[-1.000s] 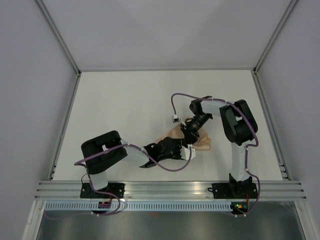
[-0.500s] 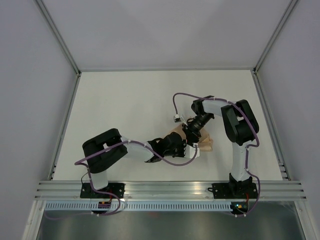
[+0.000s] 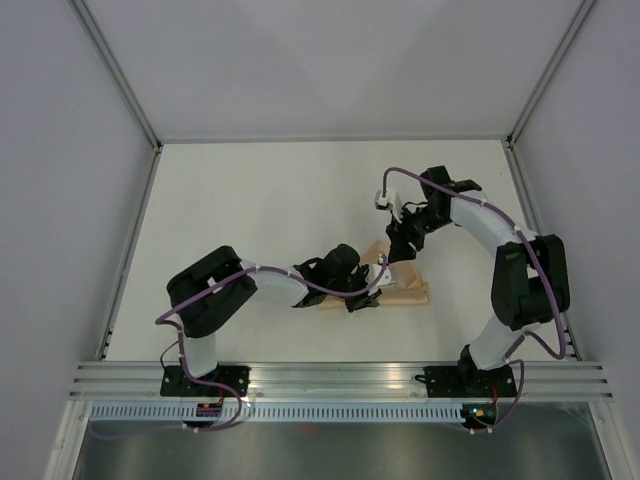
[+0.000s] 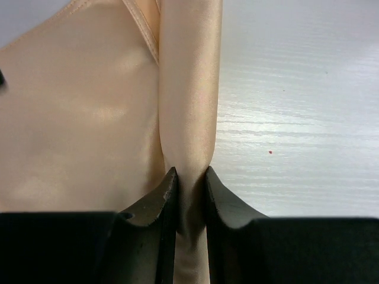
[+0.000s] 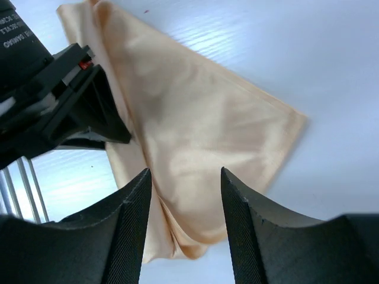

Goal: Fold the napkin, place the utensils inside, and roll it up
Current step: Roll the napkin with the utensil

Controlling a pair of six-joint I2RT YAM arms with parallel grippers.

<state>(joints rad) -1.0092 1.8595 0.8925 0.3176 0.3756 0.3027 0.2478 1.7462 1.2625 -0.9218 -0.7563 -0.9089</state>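
The peach-orange napkin lies folded and bunched on the white table, right of centre. My left gripper is shut on a rolled edge of the napkin, the cloth pinched between its black fingers. My right gripper hovers just behind the napkin, open and empty, its jaws spread above the cloth. The left gripper's body shows in the right wrist view, at the napkin's left side. No utensils show in any view.
The white table is walled by grey panels with a metal rail along the near edge. Purple cables loop off both arms.
The right gripper has let go of the napkin and drawn back and up toward the far right. The left gripper has moved right along the napkin, which now lies flatter and longer.
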